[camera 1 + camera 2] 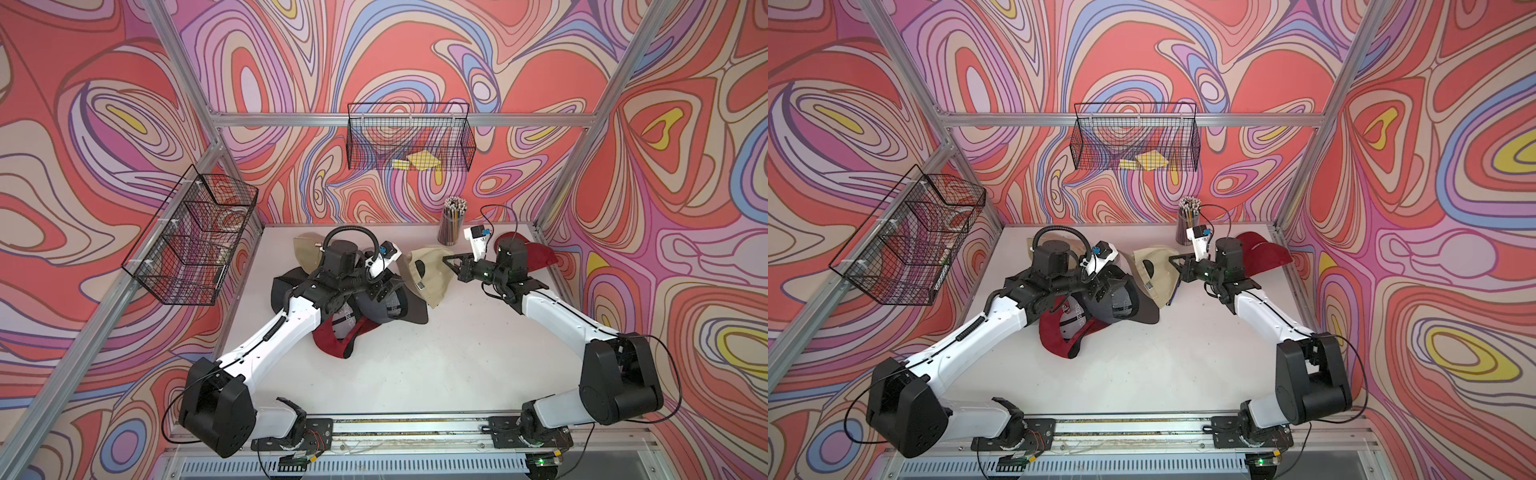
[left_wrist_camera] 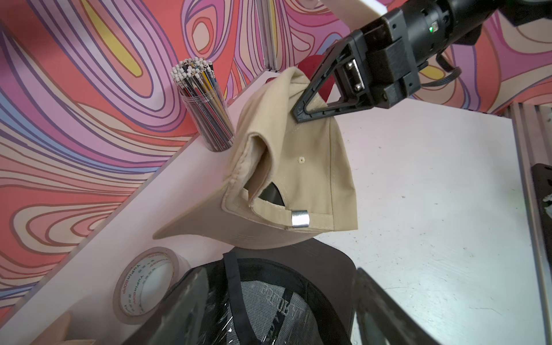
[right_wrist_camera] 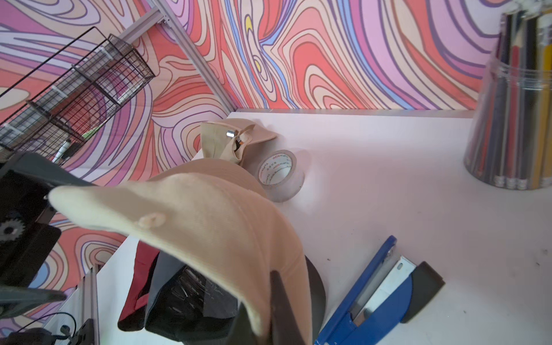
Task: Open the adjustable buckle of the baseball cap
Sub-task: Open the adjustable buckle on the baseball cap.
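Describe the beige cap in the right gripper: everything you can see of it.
The beige cap looks like cotton twill, with stitched panels and a small eyelet. Its back faces the left wrist camera: an arched opening above a fabric strap threaded through a silver buckle, not yet opened. The right gripper is shut on the crown fabric and holds the cap up, with the brim slanting downward. Its lower edge hangs over a dark cap; whether they touch is unclear.
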Robot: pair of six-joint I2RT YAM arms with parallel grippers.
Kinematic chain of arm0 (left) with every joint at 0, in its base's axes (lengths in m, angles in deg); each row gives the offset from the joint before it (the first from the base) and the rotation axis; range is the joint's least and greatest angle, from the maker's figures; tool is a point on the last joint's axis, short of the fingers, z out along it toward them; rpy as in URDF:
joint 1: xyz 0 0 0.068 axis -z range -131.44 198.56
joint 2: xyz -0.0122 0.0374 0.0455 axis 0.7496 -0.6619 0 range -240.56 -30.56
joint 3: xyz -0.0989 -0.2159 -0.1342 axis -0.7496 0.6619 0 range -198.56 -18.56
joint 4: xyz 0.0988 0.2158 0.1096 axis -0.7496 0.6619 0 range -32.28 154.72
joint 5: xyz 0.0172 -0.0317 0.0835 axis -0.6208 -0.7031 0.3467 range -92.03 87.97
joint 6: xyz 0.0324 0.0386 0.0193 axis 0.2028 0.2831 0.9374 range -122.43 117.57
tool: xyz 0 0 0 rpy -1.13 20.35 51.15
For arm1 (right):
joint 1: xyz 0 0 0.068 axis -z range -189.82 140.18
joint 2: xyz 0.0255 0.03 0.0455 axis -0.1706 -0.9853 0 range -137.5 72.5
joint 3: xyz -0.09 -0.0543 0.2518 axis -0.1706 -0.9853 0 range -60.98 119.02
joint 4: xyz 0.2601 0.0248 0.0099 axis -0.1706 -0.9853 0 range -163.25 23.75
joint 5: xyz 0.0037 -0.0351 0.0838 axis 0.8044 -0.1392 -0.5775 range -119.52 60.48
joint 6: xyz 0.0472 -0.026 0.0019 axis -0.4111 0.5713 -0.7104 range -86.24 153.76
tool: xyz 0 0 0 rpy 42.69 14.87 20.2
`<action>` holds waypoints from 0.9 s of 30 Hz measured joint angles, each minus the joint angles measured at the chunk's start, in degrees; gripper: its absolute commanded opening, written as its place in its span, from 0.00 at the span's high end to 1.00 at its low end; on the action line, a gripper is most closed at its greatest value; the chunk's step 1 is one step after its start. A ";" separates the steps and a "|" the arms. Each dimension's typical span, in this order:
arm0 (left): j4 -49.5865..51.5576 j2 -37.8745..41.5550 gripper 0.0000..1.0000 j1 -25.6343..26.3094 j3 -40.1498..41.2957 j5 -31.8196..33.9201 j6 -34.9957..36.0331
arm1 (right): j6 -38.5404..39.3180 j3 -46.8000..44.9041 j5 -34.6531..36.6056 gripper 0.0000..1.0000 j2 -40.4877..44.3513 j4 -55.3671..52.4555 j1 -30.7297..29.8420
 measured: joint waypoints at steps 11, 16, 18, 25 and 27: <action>-2.19 0.31 0.21 0.00 2.40 4.98 4.09 | 2.14 1.22 -1.95 1.00 0.00 -2.60 -2.40; -2.91 2.14 0.21 0.04 4.26 5.53 5.77 | 2.62 1.27 -2.40 1.00 0.00 -2.75 -3.43; -3.50 2.34 0.21 0.13 4.26 5.44 6.40 | 2.78 1.42 -2.45 1.00 0.00 -3.17 -3.87; -4.42 2.47 0.21 0.50 4.39 5.07 8.11 | 3.54 2.01 -2.62 1.00 -0.28 -4.70 -5.01; -4.52 2.54 0.23 0.68 4.50 5.09 8.50 | 3.78 2.60 -2.69 1.00 -0.70 -5.14 -5.31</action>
